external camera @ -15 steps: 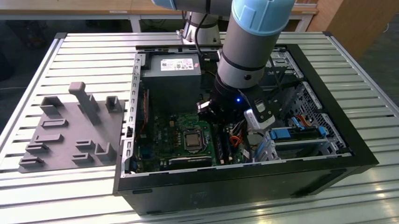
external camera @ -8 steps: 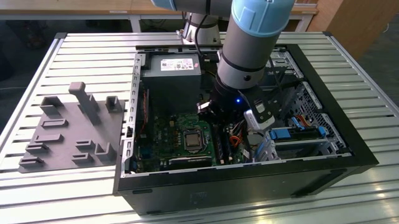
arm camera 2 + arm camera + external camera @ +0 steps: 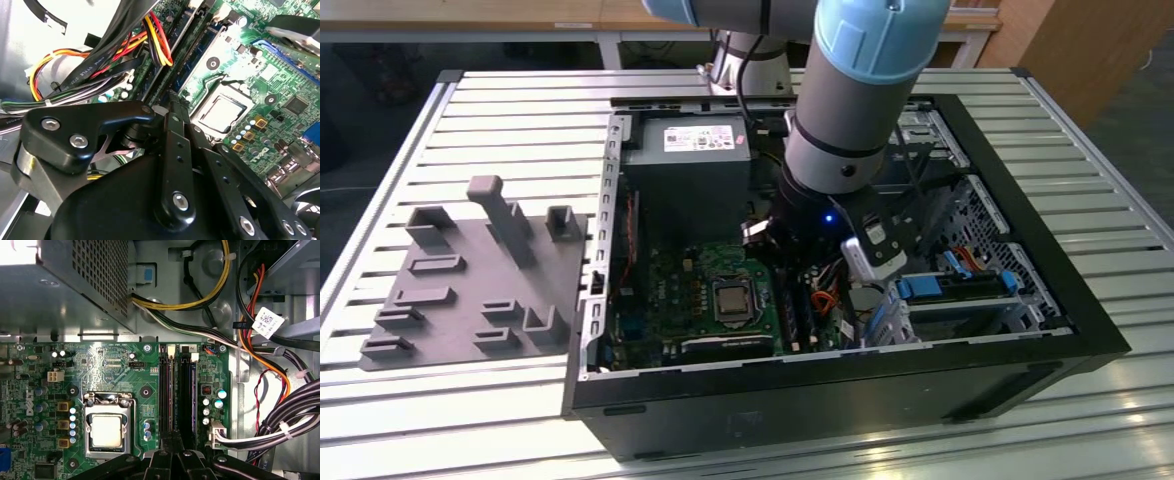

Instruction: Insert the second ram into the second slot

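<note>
Arm reaching down into the open computer case (image 3: pixel 1067 300) on the bench (image 3: pixel 480 130), over the memory slots (image 3: pixel 176 390).

The gripper (image 3: pixel 172 445) hangs at the slots' near end; its fingers are closed, but where the second ram lies, I cannot tell. Cable bundles (image 3: pixel 280 410) crowd the slots at 3 o'clock, the processor socket (image 3: pixel 107 427) at 9, the power supply (image 3: pixel 75 275) at 11.

Bright, even light; glare whitens the case wall (image 3: pixel 30 45) in the second wrist view.
</note>
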You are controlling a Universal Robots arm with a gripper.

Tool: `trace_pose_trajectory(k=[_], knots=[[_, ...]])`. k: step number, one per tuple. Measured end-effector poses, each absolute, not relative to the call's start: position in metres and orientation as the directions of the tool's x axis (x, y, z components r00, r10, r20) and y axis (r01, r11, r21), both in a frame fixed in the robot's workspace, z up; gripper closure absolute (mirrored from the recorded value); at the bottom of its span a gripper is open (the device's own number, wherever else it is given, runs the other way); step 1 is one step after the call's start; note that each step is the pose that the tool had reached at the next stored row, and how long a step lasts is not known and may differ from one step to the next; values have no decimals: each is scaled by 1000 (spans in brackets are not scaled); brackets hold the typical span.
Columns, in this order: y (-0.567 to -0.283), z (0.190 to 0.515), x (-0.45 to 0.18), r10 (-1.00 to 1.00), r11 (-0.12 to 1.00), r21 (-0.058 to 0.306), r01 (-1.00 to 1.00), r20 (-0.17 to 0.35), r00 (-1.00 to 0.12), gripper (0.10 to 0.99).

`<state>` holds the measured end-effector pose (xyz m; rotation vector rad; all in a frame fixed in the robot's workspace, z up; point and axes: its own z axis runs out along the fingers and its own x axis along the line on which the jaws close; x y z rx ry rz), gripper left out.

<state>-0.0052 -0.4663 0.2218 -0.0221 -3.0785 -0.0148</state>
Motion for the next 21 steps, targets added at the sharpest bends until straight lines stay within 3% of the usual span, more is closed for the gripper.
trace_pose_trajectory(k=[21], knots=[[-466,217,-5,14,1000,13,15,62,-998,980]])
